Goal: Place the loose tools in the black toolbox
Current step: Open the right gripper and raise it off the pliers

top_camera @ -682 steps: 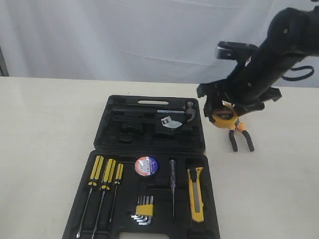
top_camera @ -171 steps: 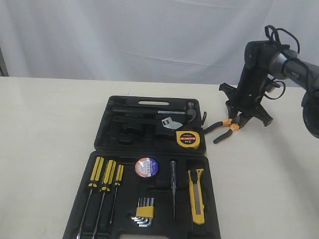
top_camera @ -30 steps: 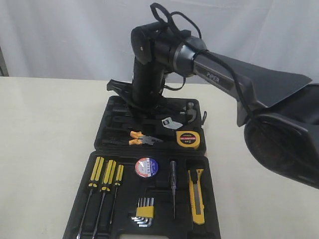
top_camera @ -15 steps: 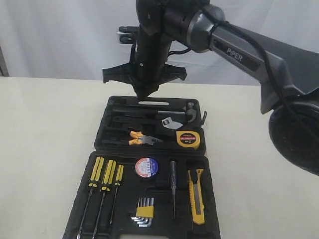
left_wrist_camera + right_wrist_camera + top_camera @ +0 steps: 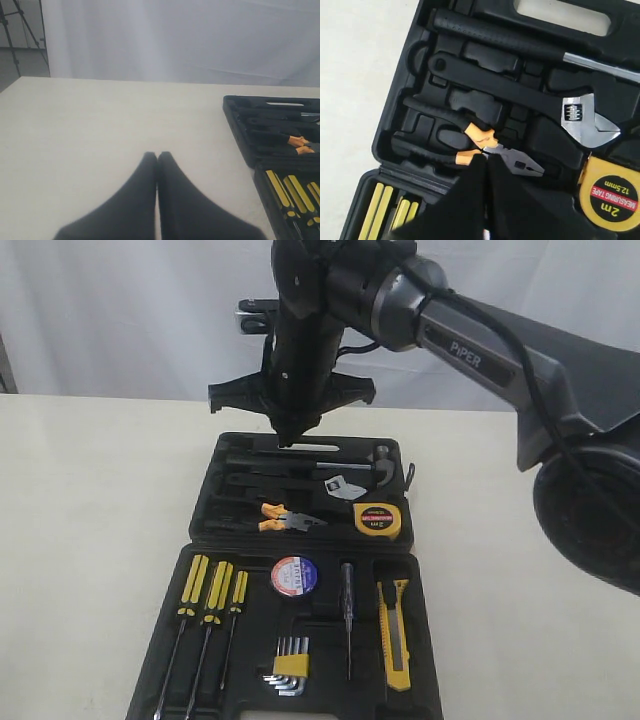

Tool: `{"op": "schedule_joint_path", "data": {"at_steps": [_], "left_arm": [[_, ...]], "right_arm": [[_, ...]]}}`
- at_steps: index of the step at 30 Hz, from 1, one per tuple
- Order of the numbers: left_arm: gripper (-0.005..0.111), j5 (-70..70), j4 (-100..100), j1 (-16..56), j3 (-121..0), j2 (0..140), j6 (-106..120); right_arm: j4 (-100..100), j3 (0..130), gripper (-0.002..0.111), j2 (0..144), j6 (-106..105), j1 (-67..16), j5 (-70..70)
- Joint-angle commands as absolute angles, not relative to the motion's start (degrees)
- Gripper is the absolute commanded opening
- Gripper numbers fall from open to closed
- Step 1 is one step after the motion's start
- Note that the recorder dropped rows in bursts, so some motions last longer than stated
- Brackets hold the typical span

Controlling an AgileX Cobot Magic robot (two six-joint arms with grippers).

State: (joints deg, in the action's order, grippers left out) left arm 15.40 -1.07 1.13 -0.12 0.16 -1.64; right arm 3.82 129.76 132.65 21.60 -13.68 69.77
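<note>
**Both loose tools boxed; both pairs of fingers shut and empty**

On the table (image 5: 90, 500): one black toolbox (image 5: 230, 540), open flat in two halves. Above its far half, one dark arm (image 5: 480, 350), lettered "PiPER". At its end, the right fingers (image 5: 476, 175), pressed tip to tip, gripping nothing, raised clear of the tools. Left fingers (image 5: 149, 170) likewise closed on nothing, raised over the table, with the toolbox well off to one side.

In the half below the right fingers:
- One hammer (image 5: 495, 39) and one adjustable wrench (image 5: 580, 117).
- One orange-handled pliers (image 5: 485, 142), lying in a recess directly under the tips.
- One round yellow tape measure (image 5: 612, 197) just beside the pliers, marked "2m" and "12.5mm".

In the other half, farther from those fingers:
- Three yellow-handled screwdrivers (image 5: 212, 585).
- One yellow-black utility knife (image 5: 393, 632).
- One black tape roll (image 5: 294, 574), its red-white-blue label too small to read.
- One hex key set (image 5: 288, 660) in a yellow clip.
</note>
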Motion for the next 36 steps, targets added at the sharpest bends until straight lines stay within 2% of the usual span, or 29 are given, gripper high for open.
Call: {"op": "schedule_joint_path", "data": {"at_steps": [1,10,28,36], "left_arm": [[0.0,15.4,-1.2,1.2,0.0,0.0,-1.8],[0.0,15.4,-1.2,1.2,0.0,0.0,-1.8],[0.0,15.4,-1.2,1.2,0.0,0.0,-1.8],[0.0,15.4,-1.2,1.2,0.0,0.0,-1.8]], "right_arm": [[2.5,129.9,-0.001,133.4,16.3,-13.5,70.0],[1.1,129.9,-0.001,137.7,4.5,-13.5,66.9],[0.0,129.9,-0.001,146.9,4.2,-13.5,62.9],[-0.4,129.8,-0.001,143.6,3.9,-13.7,66.2]]}}
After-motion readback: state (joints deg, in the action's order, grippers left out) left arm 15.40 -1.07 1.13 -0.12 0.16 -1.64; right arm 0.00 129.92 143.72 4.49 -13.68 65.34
